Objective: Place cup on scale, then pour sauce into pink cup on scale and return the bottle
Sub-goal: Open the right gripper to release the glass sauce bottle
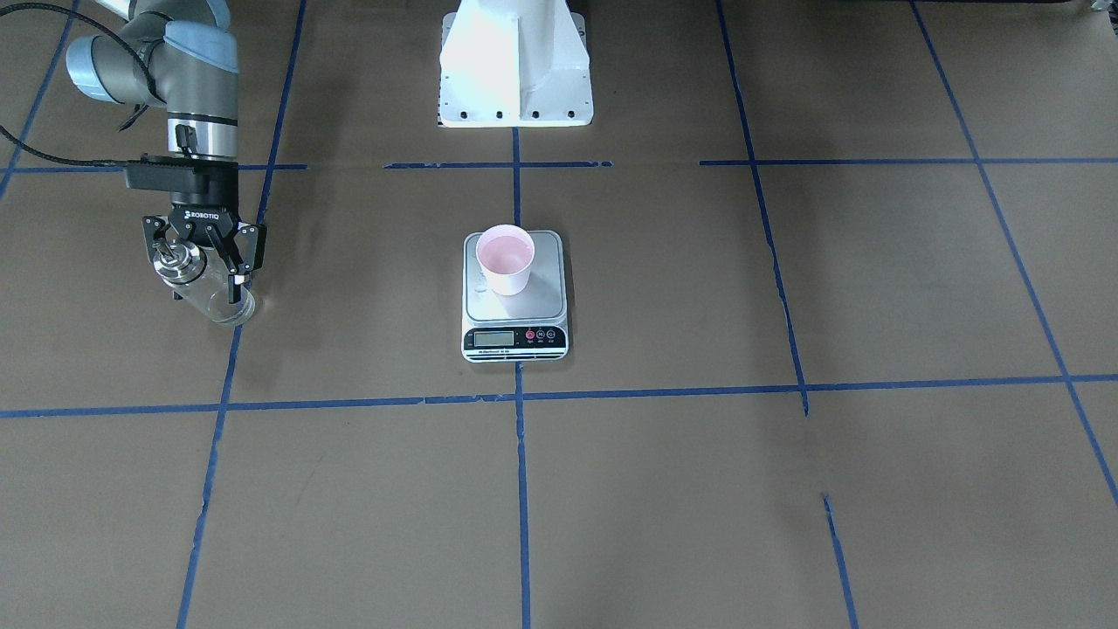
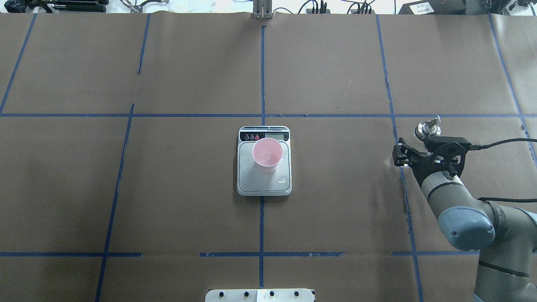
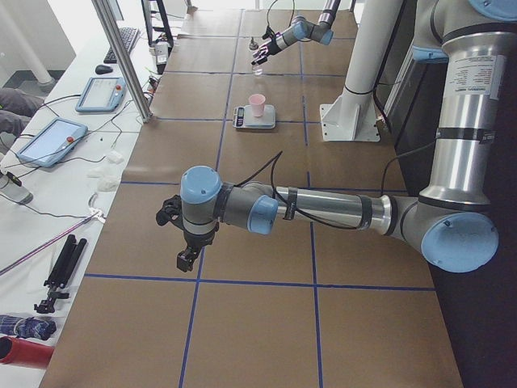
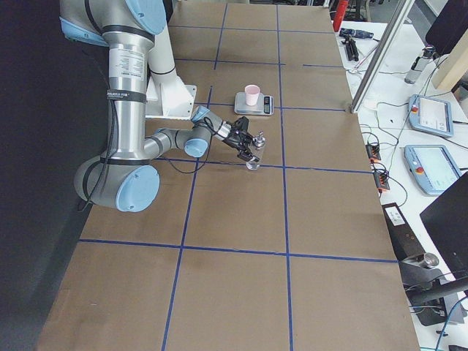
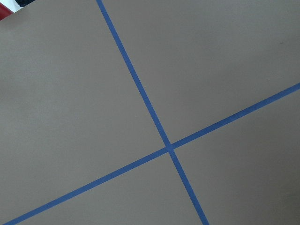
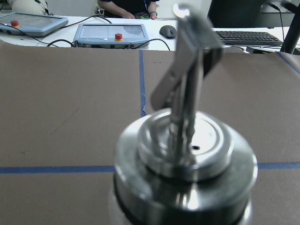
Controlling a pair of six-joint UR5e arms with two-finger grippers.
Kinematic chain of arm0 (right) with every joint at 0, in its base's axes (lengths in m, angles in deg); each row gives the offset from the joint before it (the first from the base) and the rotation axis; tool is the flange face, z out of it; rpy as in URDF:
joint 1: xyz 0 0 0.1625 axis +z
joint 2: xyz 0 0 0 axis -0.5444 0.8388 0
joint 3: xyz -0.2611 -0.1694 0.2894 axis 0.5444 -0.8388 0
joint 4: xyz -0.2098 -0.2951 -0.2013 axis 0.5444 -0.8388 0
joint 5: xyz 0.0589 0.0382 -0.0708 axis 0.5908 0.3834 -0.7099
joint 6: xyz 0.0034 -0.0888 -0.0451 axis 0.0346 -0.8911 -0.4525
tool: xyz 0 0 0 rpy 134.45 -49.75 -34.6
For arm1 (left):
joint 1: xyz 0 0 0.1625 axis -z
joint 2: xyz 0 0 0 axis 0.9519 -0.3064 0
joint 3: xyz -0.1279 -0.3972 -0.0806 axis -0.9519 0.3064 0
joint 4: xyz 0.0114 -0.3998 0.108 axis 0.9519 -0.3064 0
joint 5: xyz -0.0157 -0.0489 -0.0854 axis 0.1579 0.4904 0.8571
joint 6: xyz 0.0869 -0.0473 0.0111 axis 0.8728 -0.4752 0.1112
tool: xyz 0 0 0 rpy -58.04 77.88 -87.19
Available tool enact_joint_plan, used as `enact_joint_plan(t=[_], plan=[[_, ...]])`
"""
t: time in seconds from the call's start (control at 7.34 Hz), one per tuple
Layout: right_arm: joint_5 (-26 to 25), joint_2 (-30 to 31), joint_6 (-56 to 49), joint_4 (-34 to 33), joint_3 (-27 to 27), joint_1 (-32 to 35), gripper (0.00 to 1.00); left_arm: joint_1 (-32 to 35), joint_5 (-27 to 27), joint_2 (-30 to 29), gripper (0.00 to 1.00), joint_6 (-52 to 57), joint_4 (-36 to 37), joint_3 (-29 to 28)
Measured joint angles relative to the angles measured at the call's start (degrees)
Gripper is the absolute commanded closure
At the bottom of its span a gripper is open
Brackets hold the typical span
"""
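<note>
The pale pink cup (image 1: pixel 505 258) stands upright on the scale's silver platform (image 1: pixel 543 301), also in the overhead view (image 2: pixel 267 154). A few clear drops lie on the platform (image 2: pixel 283 179). The glass bottle (image 1: pixel 220 301) with metal collar and spout is held tilted above the table on my right side, far from the scale (image 2: pixel 251 184). My right gripper (image 1: pixel 208 286) is closed on the bottle, its fingers either side of it. The right wrist view shows the bottle's collar and spout (image 6: pixel 185 154) close up. My left gripper (image 3: pixel 186 257) hangs over bare table far from the scale; it is open.
The white robot pedestal (image 1: pixel 515 70) stands behind the scale. Blue tape lines (image 5: pixel 154 122) grid the brown table cover. Tablets (image 6: pixel 110 33) and a keyboard lie on the desk beyond the table's edge. A metal post (image 3: pixel 121 56) stands at the table's far side.
</note>
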Motion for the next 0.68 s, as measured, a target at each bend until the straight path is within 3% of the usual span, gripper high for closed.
enact_joint_plan(t=[0.14,0.27,0.41,0.68], plan=[[0.0,-0.1,0.1,0.0,0.0,0.0,0.73,0.0,0.0,0.0,0.00,0.0,0.0,0.0],[0.0,-0.2,0.3,0.0,0.1,0.0,0.64,0.0,0.0,0.0,0.00,-0.1,0.0,0.1],[0.0,-0.3,0.4,0.0,0.1,0.0,0.01,0.0,0.0,0.0,0.00,0.0,0.0,0.1],[0.0,-0.3,0.6,0.0,0.1,0.0,0.00,0.0,0.0,0.0,0.00,0.0,0.0,0.1]])
